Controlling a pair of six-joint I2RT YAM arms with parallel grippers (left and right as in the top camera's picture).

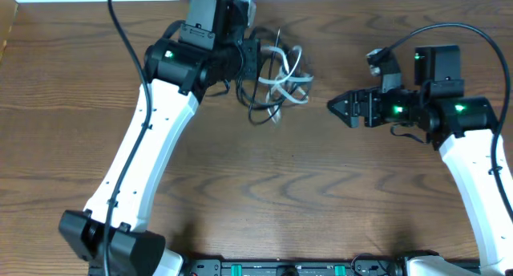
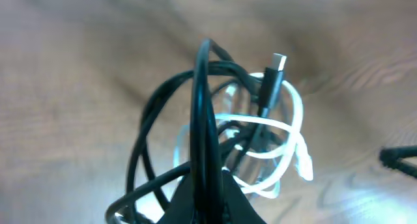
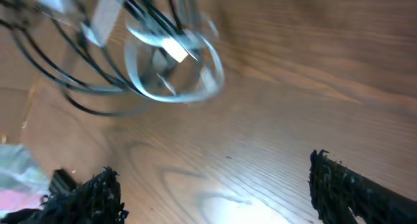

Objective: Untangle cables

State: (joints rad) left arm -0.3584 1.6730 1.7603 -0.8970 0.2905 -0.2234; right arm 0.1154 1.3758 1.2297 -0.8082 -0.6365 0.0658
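A: Where is open room found on the brown wood-grain counter (image 1: 264,188)?

B: A bare strip is seen between the right tool (image 1: 332,107) and the tangle. The whole near half of the counter is likewise uncovered.

A: What is met from the left?

B: The tangle of thin black cord (image 2: 203,120) and thin white cord (image 2: 301,160) is held right at the left tool (image 1: 261,59), so that side is blocked by the white-and-black left arm (image 1: 152,140).

A: And within the tangle?

B: The loops are crossed tightly and only small gaps are shown. The black cord's silver-tipped plug (image 2: 277,64) is seen standing clear at the top. Between the right tool's spread fingers, bare wood is seen.
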